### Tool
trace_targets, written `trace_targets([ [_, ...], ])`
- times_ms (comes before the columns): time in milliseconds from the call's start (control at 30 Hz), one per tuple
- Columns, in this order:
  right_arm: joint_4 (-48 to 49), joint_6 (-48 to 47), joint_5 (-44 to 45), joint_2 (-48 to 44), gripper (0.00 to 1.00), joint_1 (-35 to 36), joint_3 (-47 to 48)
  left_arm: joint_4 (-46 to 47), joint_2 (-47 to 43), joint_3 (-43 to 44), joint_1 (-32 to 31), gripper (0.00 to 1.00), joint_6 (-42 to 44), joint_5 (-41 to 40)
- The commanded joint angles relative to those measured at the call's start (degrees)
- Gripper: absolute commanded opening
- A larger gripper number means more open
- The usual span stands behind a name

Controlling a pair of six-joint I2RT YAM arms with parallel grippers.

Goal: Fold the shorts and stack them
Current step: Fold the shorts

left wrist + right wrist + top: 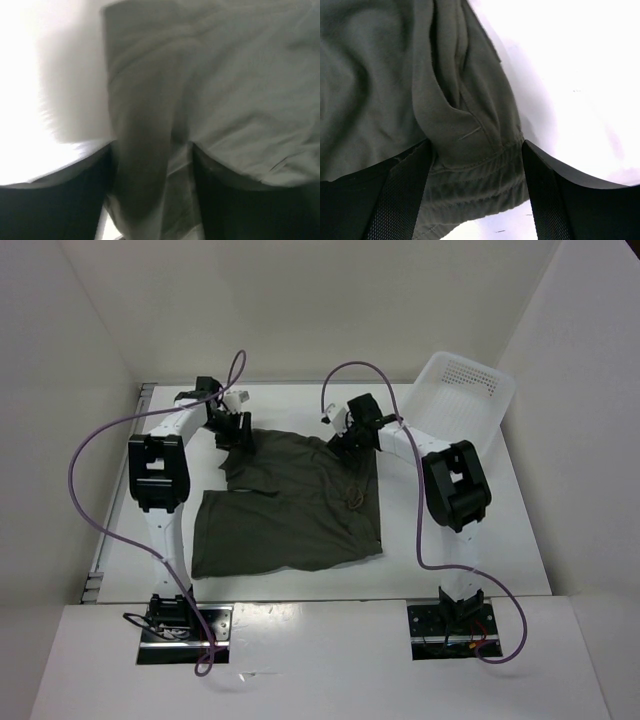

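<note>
The shorts (290,510) lie spread out, dark olive and wrinkled, in the middle of the white table (470,540). A small loop of drawstring (355,499) shows near their 3 o'clock edge. At the shorts' 11 o'clock corner the left gripper (233,435) is down on the cloth. Its wrist view is blurred, but a raised fold of fabric (147,165) sits between the two dark fingers (55,210), and the jaws are closing on the shorts. At the 1 o'clock corner the right gripper (343,440) does the same. Seen from its wrist, the stitched waistband (475,175) is bunched up and sits between its closing fingers (395,200), with bare table beyond. Out towards 2 o'clock from the shorts, a white perforated basket (462,400) leans tilted in the far corner, well apart from the cloth.
</note>
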Motion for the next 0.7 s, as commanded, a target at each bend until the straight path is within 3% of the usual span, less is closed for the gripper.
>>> trace_targets([
  [0, -1.8, -2.7, -1.9, 0.5, 0.77, 0.4, 2.4, -1.0, -0.9, -1.7, -0.4, 0.61, 0.4, 0.4],
  [67, -2.3, -4.0, -1.9, 1.3, 0.73, 0.4, 1.8, -1.0, -0.4, -1.7, -1.1, 0.49, 0.4, 1.1],
  [100, -2.3, -4.0, -1.9, 1.8, 0.59, 0.4, 1.2, -1.0, -0.4, -1.7, -1.8, 0.43, 0.4, 1.1],
  [133, -2.3, -4.0, -1.9, 1.8, 0.49, 0.4, 1.2, -1.0, -0.4, -1.1, -1.9, 0.25, 0.4, 1.9],
  [167, -2.3, -4.0, -1.2, 1.8, 0.39, 0.4, 1.2, -1.0, -0.4, 0.3, -2.4, 0.16, 0.4, 2.6],
  [200, -2.3, -4.0, -0.5, 1.8, 0.22, 0.4, 1.2, -1.0, -0.9, 1.2, -2.4, 0.08, 0.4, 2.7],
  [267, -1.8, -4.0, 0.0, 1.0, 0.08, 0.4, 1.7, 2.2, -2.9, 3.3, -2.4, 0.00, 0.4, -1.1],
  [300, -1.0, -3.5, 0.7, 0.2, 0.00, 0.4, 1.7, 3.4, -3.9, 5.5, -2.4, 0.00, 0.4, -2.9],
  [500, 1.8, -3.7, 6.3, -5.8, 0.00, 3.2, 3.9, 9.7, -15.7, 8.0, -3.1, 0.00, 0.4, -21.1],
  [533, 1.8, -4.4, 6.8, -6.7, 0.00, 3.8, 3.9, 10.4, -17.8, 5.5, -3.9, 0.01, 0.4, -22.2],
  [633, 2.4, -7.6, 8.9, -10.5, 0.00, 7.3, -0.4, 10.4, -27.0, -13.2, -8.8, 0.11, 0.4, -24.2],
  [667, 2.9, -8.3, 9.4, -11.4, 0.00, 8.5, -1.9, 9.3, -29.2, -18.7, -10.4, 0.21, 0.4, -25.4],
])
